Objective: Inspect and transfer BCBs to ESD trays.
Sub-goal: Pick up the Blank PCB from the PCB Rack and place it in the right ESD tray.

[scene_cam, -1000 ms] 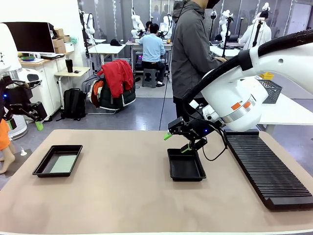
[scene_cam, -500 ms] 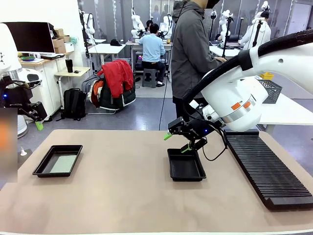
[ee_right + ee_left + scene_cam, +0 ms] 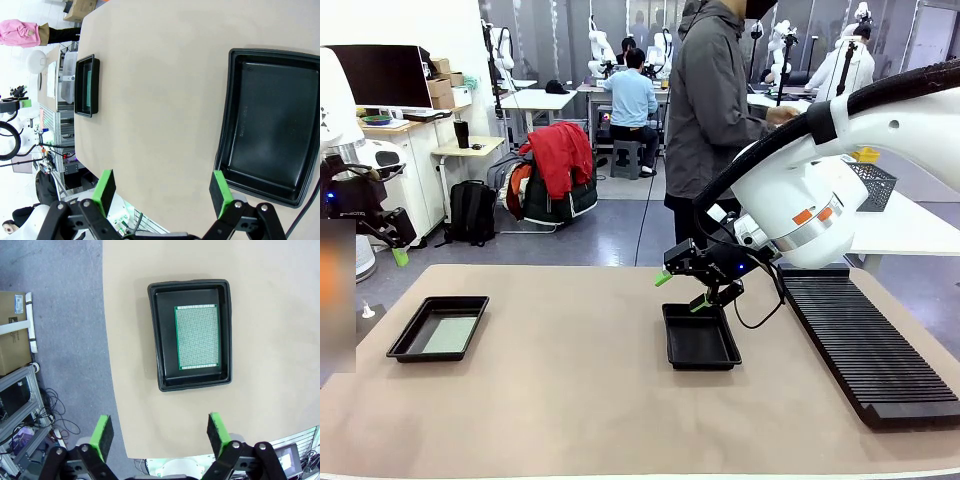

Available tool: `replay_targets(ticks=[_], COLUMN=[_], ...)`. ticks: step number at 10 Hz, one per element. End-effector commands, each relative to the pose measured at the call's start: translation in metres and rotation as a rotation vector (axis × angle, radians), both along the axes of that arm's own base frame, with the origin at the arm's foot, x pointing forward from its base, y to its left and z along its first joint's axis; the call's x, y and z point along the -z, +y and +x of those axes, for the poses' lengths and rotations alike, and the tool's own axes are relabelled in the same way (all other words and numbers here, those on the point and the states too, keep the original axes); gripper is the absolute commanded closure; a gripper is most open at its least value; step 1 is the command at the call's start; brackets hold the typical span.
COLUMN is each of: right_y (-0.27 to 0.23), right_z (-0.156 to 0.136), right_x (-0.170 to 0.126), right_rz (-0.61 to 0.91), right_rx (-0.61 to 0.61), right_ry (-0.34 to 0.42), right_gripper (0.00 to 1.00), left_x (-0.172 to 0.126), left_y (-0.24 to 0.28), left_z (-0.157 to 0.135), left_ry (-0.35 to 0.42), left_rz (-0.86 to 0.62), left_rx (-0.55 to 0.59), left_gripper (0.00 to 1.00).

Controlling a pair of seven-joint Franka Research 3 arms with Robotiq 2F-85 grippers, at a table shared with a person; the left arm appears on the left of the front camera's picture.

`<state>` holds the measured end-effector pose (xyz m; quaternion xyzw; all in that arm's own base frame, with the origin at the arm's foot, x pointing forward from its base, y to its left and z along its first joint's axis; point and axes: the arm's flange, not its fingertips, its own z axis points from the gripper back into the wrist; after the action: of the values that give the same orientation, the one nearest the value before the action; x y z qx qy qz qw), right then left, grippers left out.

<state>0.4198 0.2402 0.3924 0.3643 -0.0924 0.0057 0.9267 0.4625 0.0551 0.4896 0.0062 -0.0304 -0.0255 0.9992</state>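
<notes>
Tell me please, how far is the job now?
Done: one board lies flat in the left tray. In hand: nothing; the left gripper and right gripper are both open and empty. Left: the other tray, by the right gripper, has no board.
</notes>
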Motion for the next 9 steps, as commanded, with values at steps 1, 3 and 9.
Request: replay_targets(ticks=[1,3,9], right_y=[0.0013,0.0013,0.0013], right_z=[-0.0008,-0.0008,-0.0008], right_x=[-0.0034,-0.0034,-0.0034], right_rz=[-0.019,-0.019,-0.019], right_rx=[0.012,0.012,0.012], right_ry=[0.008,0.008,0.008], right_gripper=[0.00,0.00,0.00], left_x=[0.0001,0.0001,0.0001], left_y=[0.0011,0.0011,0.0011], left_z=[0.0008,0.0008,0.0008], left_ry=[-0.006,-0.006,-0.006], left_rz=[0.001,0.001,0.001], left_rx=[-0.002,-0.002,-0.002], left_gripper=[0.00,0.00,0.00])
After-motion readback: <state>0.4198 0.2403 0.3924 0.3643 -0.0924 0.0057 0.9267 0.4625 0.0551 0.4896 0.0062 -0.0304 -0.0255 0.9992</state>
